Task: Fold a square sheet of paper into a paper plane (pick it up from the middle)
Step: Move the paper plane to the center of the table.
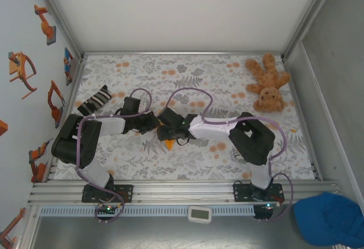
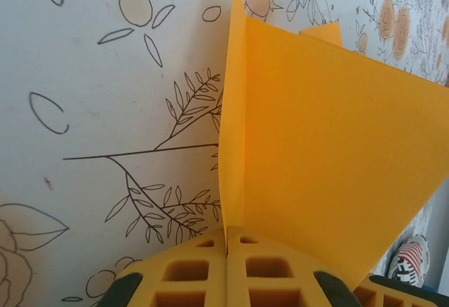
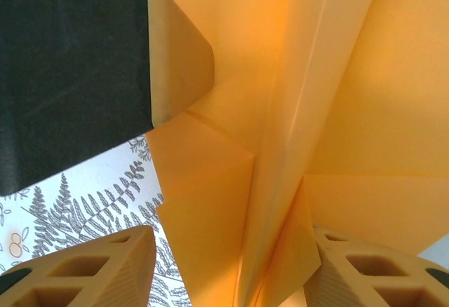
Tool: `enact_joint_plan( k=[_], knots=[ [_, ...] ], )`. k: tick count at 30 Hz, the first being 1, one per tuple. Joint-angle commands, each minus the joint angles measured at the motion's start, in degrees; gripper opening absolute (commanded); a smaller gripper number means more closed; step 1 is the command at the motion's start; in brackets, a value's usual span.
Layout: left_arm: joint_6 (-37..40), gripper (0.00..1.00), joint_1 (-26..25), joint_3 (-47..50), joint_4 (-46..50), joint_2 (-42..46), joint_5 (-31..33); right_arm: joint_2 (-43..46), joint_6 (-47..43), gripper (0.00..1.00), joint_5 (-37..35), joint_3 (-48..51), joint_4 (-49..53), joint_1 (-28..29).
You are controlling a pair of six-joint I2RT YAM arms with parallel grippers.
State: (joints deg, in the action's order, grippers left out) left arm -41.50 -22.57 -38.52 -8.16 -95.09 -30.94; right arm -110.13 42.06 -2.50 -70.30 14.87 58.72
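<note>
paper: bright-orange folded paper sheet (image 2: pixel 323 146), layered creases, held upright over the floral-print surface (image 2: pixel 105 97), between your arms.
left claw (image 2: pixel 226 240): clamped on the paper's fold.
right claw (image 3: pixel 231 244): jaws apart, paper in the gap.
progress: you have several folds in; dart shape looks unfinished.
</note>
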Motion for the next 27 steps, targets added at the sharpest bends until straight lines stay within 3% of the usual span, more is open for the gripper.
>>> enact_joint_plan(
  k=[1,18,27],
  knots=[
    [0.27,0.04,-0.16,-1.17,0.7,0.57,-1.05,-1.68,-1.65,0.54,-2.6,-2.13,3.39,0.65],
    [0.36,0.04,-0.14,-1.04,1.01,0.32,-0.97,-2.09,0.54,0.31,-7.44,-3.17,6.62,0.67],
    [0.28,0.07,-0.2,-1.03,1.33,0.95,-0.97,-4.05,2.97,0.28,-6.02,-4.23,6.21,0.66]
  ],
)
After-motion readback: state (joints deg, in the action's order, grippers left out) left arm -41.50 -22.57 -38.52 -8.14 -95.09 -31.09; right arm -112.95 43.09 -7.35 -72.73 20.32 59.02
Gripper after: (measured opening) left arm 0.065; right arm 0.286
